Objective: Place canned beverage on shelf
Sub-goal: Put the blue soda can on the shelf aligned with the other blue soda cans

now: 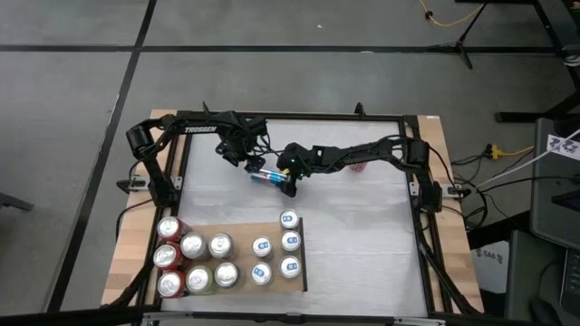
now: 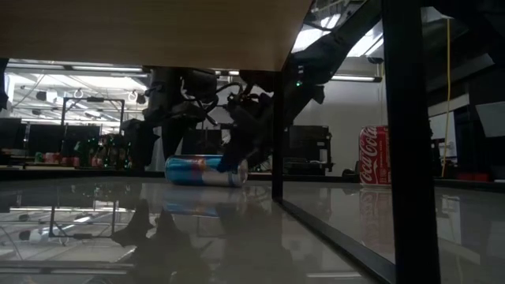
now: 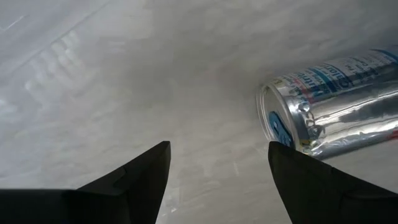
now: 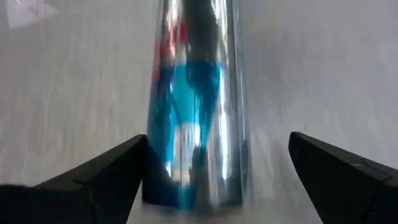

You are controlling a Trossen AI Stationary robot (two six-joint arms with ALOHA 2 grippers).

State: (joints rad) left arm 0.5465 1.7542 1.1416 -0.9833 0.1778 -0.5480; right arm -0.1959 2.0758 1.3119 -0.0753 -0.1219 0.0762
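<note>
A blue and silver beverage can (image 1: 265, 177) lies on its side on the white table, near the far middle; it also shows in the low view (image 2: 205, 170). My right gripper (image 4: 217, 140) is open and slants down over it, one finger on each side of the can (image 4: 196, 112), which runs along the fingers. My left gripper (image 3: 217, 146) points down just beyond the can's top end (image 3: 280, 124), open, with only bare table between its fingers. The wood-grain shelf (image 1: 241, 237) lies at the near left, with several cans standing upright on it. My right gripper has one finger (image 4: 124, 168) right beside the can's long side (image 4: 158, 155), and I cannot tell whether it touches. The other finger stands clearly apart from the can. The can rests on the table by its side.
A red cola can (image 2: 375, 154) stands upright on the table under the right arm (image 1: 362, 154). A black frame (image 1: 412, 208) runs around the table. The white surface between the lying can and the shelf is bare.
</note>
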